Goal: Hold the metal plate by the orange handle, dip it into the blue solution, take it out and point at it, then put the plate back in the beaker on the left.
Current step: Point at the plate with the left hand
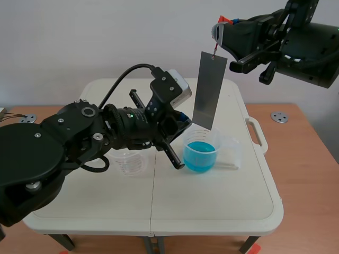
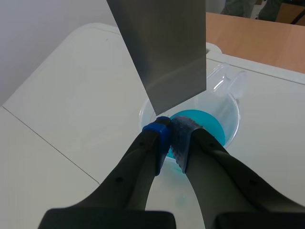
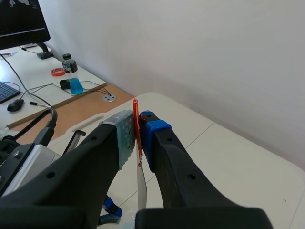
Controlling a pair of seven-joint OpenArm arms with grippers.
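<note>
Metal plate (image 1: 210, 90) above the blue solution (image 1: 199, 156).
Right fingers (image 3: 123, 138) grasp the orange handle (image 3: 136, 119); left fingers (image 2: 157, 130) clenched, empty.

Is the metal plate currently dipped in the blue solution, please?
No, the metal plate hangs above the blue solution, its lower edge clear of the liquid.

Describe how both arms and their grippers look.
Both are black. The left arm has bulky round joints with silver bolts; a black cable loops to a silver-grey box at its wrist. The right arm is blocky. The left gripper and right gripper have thick black fingers, one blue pad and one dotted greyish pad each.
</note>
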